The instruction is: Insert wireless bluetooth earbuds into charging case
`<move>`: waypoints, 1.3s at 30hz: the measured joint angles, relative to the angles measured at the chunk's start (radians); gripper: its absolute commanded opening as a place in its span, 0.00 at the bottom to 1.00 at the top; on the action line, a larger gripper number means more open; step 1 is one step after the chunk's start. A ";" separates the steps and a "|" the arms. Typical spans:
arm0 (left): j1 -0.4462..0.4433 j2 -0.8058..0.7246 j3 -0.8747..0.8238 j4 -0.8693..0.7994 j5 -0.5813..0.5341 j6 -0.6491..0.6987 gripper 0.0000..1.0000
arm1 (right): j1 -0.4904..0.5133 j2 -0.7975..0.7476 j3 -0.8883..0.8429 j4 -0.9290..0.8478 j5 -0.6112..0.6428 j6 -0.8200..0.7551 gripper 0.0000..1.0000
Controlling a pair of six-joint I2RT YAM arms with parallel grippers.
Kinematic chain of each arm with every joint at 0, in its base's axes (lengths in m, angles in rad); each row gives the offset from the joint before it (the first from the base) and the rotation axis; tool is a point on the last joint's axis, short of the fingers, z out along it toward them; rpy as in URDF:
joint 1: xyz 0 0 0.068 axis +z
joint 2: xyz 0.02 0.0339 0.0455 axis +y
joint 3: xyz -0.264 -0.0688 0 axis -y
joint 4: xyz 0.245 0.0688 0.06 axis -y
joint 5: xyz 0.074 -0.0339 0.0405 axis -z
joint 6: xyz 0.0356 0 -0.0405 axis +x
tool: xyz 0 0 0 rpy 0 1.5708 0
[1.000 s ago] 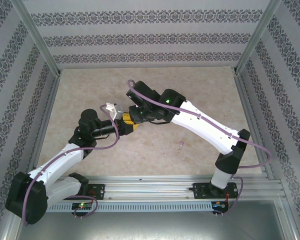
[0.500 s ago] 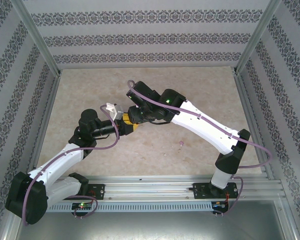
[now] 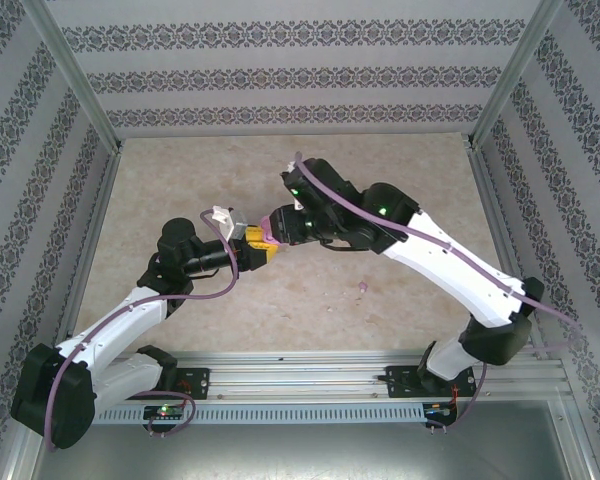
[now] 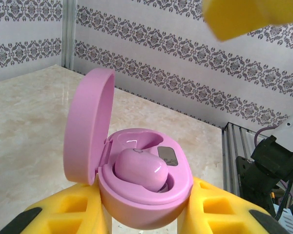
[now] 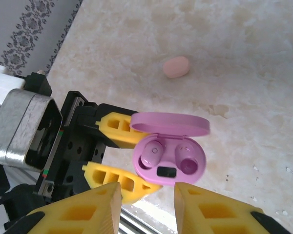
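Swinging its elbow outward since a second ago, the right arm is drawing the right hand [image 5: 146, 207] back off the charging case [image 5: 168, 124], fingers standing apart and holding nothing. The left hand [image 4: 145, 217] is clamping the case's lower shell, lid open, with one seated earbud [image 4: 139, 168] in place and the empty well [image 5: 188, 165] waiting just beyond the right fingertips. Farther out, a loose earbud [image 5: 176, 67] is lying on the bare tabletop [image 5: 254, 58]. Probably light, hard and slick, it is calling for a pinch across its narrow sides.
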 measured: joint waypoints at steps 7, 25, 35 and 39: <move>0.000 0.000 0.000 -0.007 0.000 0.000 0.19 | -0.143 -0.206 -0.283 0.041 -0.018 0.051 0.34; 0.000 0.000 0.000 -0.016 0.000 0.000 0.19 | -0.652 -0.353 -0.937 0.154 -0.309 -0.010 0.41; 0.000 0.018 0.001 -0.023 0.000 0.000 0.19 | -0.734 -0.177 -0.996 0.234 -0.338 -0.138 0.40; 0.000 0.031 0.003 -0.023 0.000 0.000 0.19 | -0.734 -0.122 -0.996 0.283 -0.358 -0.172 0.40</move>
